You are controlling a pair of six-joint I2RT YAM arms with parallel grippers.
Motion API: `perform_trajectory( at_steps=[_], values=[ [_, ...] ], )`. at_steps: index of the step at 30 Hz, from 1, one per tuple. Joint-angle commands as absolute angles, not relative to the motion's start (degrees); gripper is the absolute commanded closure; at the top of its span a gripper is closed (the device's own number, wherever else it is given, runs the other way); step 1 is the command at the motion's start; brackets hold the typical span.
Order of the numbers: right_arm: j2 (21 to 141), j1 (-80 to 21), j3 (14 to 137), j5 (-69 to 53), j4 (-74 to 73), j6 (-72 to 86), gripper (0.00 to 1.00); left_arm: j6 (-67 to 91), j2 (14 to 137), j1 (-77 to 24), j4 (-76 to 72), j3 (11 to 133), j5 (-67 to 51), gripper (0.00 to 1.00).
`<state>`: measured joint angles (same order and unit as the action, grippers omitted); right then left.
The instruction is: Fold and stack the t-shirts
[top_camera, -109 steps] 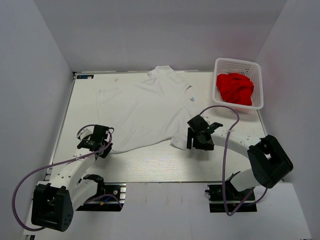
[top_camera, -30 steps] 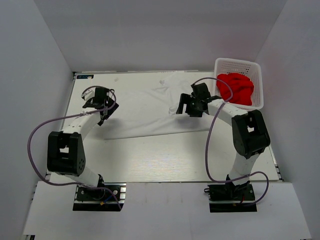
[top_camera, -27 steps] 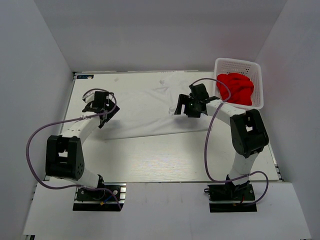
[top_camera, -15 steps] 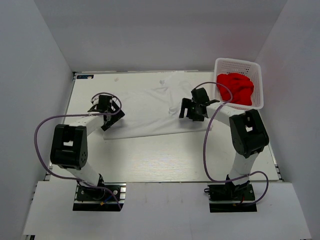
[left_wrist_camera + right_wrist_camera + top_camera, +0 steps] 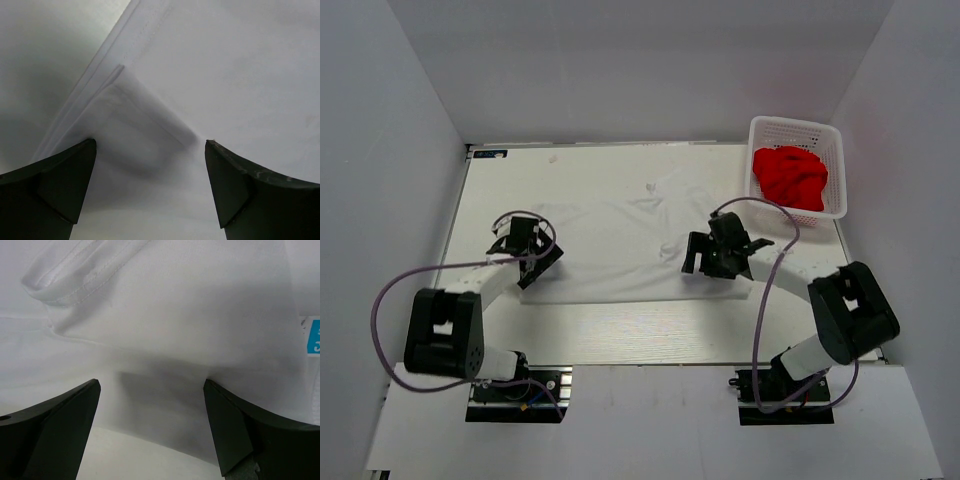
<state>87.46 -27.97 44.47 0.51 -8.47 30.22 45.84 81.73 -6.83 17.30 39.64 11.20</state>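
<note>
The white t-shirt [image 5: 620,235] lies folded across the middle of the table, its near edge running straight from left to right. My left gripper [image 5: 540,267] is open over the shirt's near left corner. In the left wrist view the gripper [image 5: 150,144] has only layered white cloth [image 5: 210,75] under it. My right gripper [image 5: 703,262] is open over the near right part of the shirt. In the right wrist view the gripper [image 5: 151,384] hangs above a hemmed fold [image 5: 85,275], gripping nothing. The red t-shirt [image 5: 790,177] sits bunched in the basket.
The white lattice basket [image 5: 794,123] stands at the back right corner of the table [image 5: 620,330]. A small blue label [image 5: 314,337] shows on the white cloth at the right. Grey walls close in the table on three sides.
Since the oldest frame the white shirt's near half has been folded over. In the last second both open grippers drew back toward the table's near edge.
</note>
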Motion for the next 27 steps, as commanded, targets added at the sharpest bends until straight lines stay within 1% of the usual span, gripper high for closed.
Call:
perform_trajectory(
  at_steps=[1, 2, 4, 6, 7, 9, 10, 11, 12, 13, 15, 16, 17, 18, 19, 21, 23, 25, 26, 27],
  values=[
    [83.2, -29.9, 41.1, 2.0, -13.4, 32.6, 0.10, 48.4, 74.9, -6.8, 24.9, 34.2, 13.8, 0.00],
    [82.6, -30.1, 41.7, 2.0, -13.8, 32.6, 0.10, 48.4, 71.7, -6.8, 24.2, 33.6, 14.7, 0.00],
    [80.6, -30.5, 42.4, 3.3, -12.1, 31.8, 0.10, 47.9, 70.0, -6.8, 22.4, 33.6, 16.1, 0.00],
    [81.0, -30.4, 44.9, 4.5, -11.0, 30.2, 0.10, 47.9, 70.0, -6.8, 23.0, 38.0, 17.2, 0.00],
    [82.2, -30.1, 49.3, 6.7, -11.4, 30.1, 0.10, 46.9, 70.7, -6.8, 23.0, 41.8, 17.7, 0.00],
    [84.4, -30.3, 52.5, 9.0, -12.0, 29.6, 0.10, 46.9, 72.5, -6.8, 24.8, 45.9, 19.3, 0.00],
    [85.5, -30.1, 57.6, 10.0, -12.0, 29.8, 0.10, 46.4, 74.7, -6.0, 26.0, 49.9, 19.9, 0.00],
    [86.6, -30.0, 59.2, 13.0, -12.0, 29.9, 0.10, 46.4, 75.8, -6.0, 26.5, 51.7, 20.8, 0.00],
    [90.5, -29.7, 61.1, 13.9, -12.2, 30.0, 0.10, 45.8, 76.9, -6.0, 26.5, 53.3, 21.9, 0.00],
    [92.2, -29.1, 67.2, 14.8, -13.4, 29.6, 0.10, 45.8, 78.1, -6.0, 26.5, 56.4, 23.4, 0.00],
    [99.2, -28.1, 71.9, 16.4, -15.5, 27.7, 0.10, 45.3, 81.5, -5.4, 26.5, 59.1, 25.8, 0.00],
    [101.1, -27.6, 79.1, 16.8, -16.3, 26.6, 0.10, 45.3, 82.5, -5.4, 25.9, 61.0, 27.3, 0.00],
    [104.6, -27.3, 81.5, 17.0, -18.0, 26.1, 0.10, 44.2, 83.7, -5.4, 25.4, 62.0, 28.0, 0.00],
    [108.5, -26.8, 83.8, 16.8, -19.1, 25.7, 0.10, 43.4, 86.1, -4.7, 25.4, 62.9, 28.0, 0.00],
    [110.4, -26.4, 94.1, 16.5, -19.9, 24.6, 0.10, 42.1, 87.6, -3.9, 24.7, 65.3, 27.5, 0.00],
    [118.3, -25.5, 99.3, 15.7, -23.1, 23.6, 0.10, 41.5, 91.2, -3.1, 24.7, 68.0, 26.9, 0.00],
    [124.5, -25.0, 110.5, 15.8, -25.6, 21.6, 0.10, 41.5, 98.1, -2.1, 27.0, 73.3, 26.2, 0.00],
    [130.3, -23.8, 118.1, 17.5, -28.3, 20.8, 0.10, 40.5, 102.6, -0.4, 27.5, 78.8, 23.8, 0.00],
    [135.3, -23.5, 120.2, 17.6, -28.7, 20.1, 0.10, 39.3, 106.9, -0.4, 27.5, 80.6, 22.9, 0.00],
    [136.7, -22.7, 124.1, 17.3, -28.5, 19.3, 0.10, 38.6, 108.9, 0.1, 27.5, 82.3, 22.1, 0.00]
  ],
)
